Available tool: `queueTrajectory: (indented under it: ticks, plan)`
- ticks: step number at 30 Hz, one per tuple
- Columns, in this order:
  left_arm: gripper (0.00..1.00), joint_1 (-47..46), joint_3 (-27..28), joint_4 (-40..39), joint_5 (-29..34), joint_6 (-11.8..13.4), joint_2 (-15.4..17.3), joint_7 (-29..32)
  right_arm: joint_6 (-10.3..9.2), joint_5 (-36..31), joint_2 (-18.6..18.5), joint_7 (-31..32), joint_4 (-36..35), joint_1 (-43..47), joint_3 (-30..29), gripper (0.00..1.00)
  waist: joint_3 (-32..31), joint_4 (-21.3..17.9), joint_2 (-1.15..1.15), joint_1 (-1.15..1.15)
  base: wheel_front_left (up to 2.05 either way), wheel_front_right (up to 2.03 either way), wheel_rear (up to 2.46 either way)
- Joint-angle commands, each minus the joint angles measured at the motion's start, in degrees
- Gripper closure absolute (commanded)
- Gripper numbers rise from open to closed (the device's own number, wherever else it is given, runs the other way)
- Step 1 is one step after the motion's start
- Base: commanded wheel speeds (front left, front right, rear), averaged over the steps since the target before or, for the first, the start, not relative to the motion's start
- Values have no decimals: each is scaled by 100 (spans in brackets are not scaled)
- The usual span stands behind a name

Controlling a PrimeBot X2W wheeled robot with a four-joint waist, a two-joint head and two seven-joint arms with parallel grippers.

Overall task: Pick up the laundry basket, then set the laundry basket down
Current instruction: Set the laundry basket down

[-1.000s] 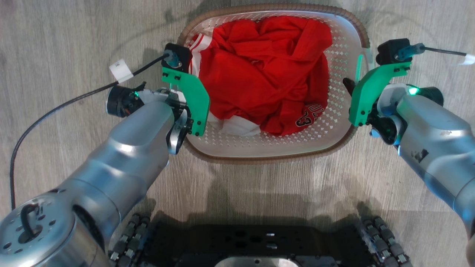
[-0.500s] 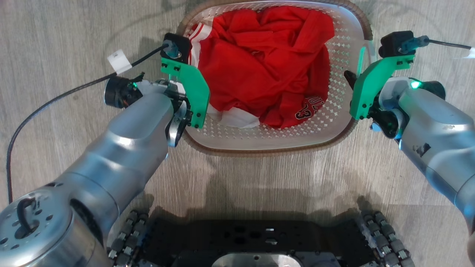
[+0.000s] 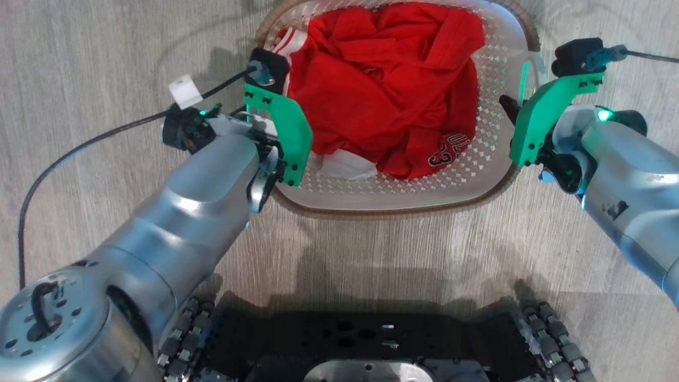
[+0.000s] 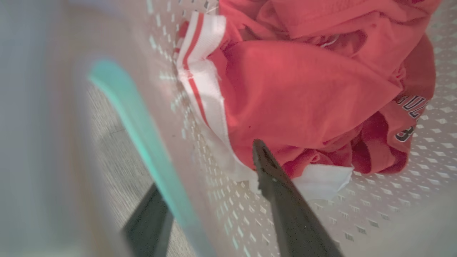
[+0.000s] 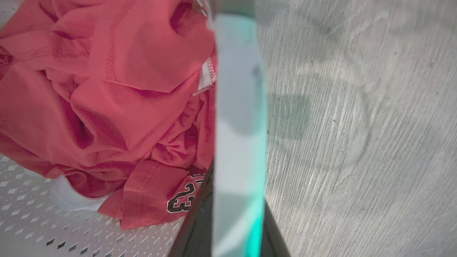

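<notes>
In the head view, the basket (image 3: 424,191) is ahead of the robot's base, between both arms, with a red shirt (image 3: 382,95) inside. The right tool (image 3: 517,103) is at its right edge.

In the left wrist view, the left tool (image 4: 205,166) straddles the basket's wall, 1 finger outside and 1 inside beside the shirt. It is opening, not squeezing.

In the right wrist view, the right tool's 2 fingers pinch the basket's handle (image 5: 239,107), with the floor (image 5: 357,125) beyond.
</notes>
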Motion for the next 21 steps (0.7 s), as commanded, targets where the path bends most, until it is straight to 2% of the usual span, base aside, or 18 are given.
queueTrajectory:
  ticks: [1,2,3,4,5,21]
  plan:
    - [0,-59,28,-198,28,35,-82,-123,-3,-68,43,-46,1,207,65,100,6,7,-1,1,0,0,0]
    - [0,-59,28,-197,21,56,-82,-133,-3,-55,46,-41,3,209,65,100,8,8,-1,1,0,0,0]
    - [0,-60,28,-194,21,77,-82,-144,-3,-38,47,-38,13,209,66,77,8,10,-1,1,0,0,0]
    - [0,-62,28,-189,13,108,-82,-164,-3,-63,46,-75,38,197,67,11,7,12,-1,1,0,0,0]
    - [0,-60,28,-188,6,130,-82,-176,-3,-78,51,-99,65,194,68,0,5,14,-1,1,0,0,0]
    - [0,-14,28,-125,45,309,-82,-206,-3,-71,114,-119,215,193,79,0,-157,52,-1,1,0,0,0]
